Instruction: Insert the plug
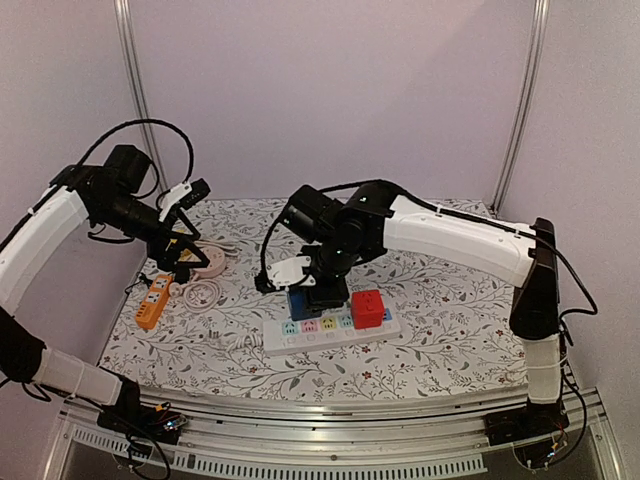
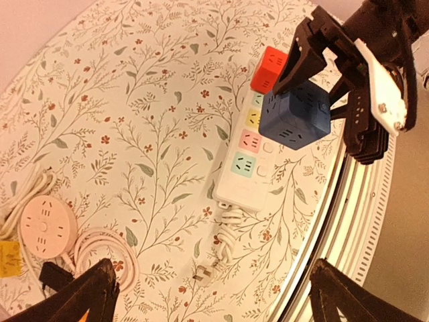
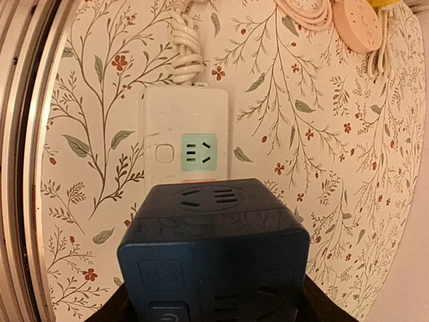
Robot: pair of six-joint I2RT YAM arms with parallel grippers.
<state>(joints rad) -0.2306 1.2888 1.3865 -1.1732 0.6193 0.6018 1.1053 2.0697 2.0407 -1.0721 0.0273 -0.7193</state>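
The plug (image 3: 214, 248) is a dark blue cube adapter, and my right gripper (image 1: 318, 285) is shut on it, its fingers on both sides. It hangs slightly tilted over the white power strip (image 1: 280, 343), above the coloured sockets left of the red cube (image 1: 367, 308) plugged into the strip. The left wrist view shows the plug (image 2: 295, 117) over the strip (image 2: 234, 184) next to the red cube (image 2: 271, 68). I cannot tell whether its prongs touch a socket. A green socket (image 3: 199, 152) lies free ahead of it. My left gripper (image 1: 183, 235) is raised at the far left, open and empty.
The strip's own cord and white plug (image 2: 204, 272) lie coiled at its left end. A pink round socket (image 2: 43, 228) with coiled cable and an orange power strip (image 1: 152, 300) sit at the left. The table's metal front rail (image 2: 362, 201) runs close beside the strip.
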